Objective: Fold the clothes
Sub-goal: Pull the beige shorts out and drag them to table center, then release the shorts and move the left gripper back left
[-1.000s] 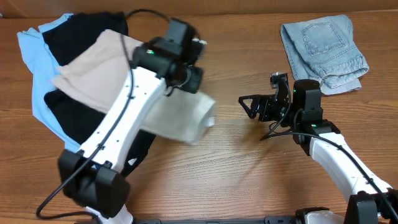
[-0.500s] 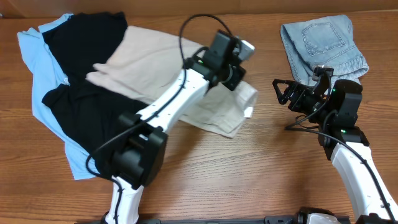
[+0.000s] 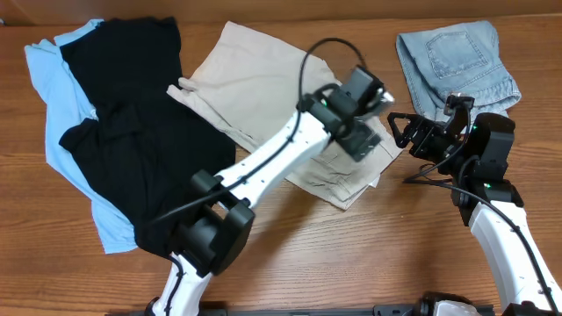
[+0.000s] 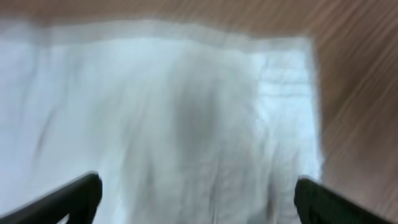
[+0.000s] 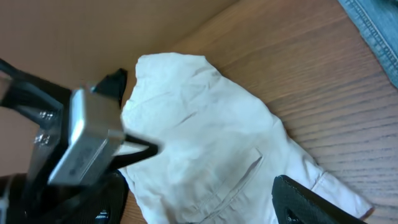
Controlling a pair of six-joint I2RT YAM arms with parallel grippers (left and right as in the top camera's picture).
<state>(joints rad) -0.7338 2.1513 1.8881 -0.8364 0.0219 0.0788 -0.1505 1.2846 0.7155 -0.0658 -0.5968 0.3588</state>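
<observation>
The left gripper (image 4: 199,196) is being held wide open and empty over the right end of the shorts (image 3: 255,88), which are lying spread flat mid-table (image 3: 369,254). The right gripper (image 3: 397,132) is being held open, gripping nothing, just beside the shorts' right edge. Folded denim (image 3: 457,61) is lying behind it. A black garment (image 3: 123,132) is lying far left, overlapping a blue garment (image 3: 44,70).

Looking like robotics lab bench, judging by white-and-black left arm (image 3: 263,164) and right arm (image 3: 497,230) reaching over plain wooden tabletop (image 3: 351,259), with clothes (image 3: 250,75) lying spread out.
</observation>
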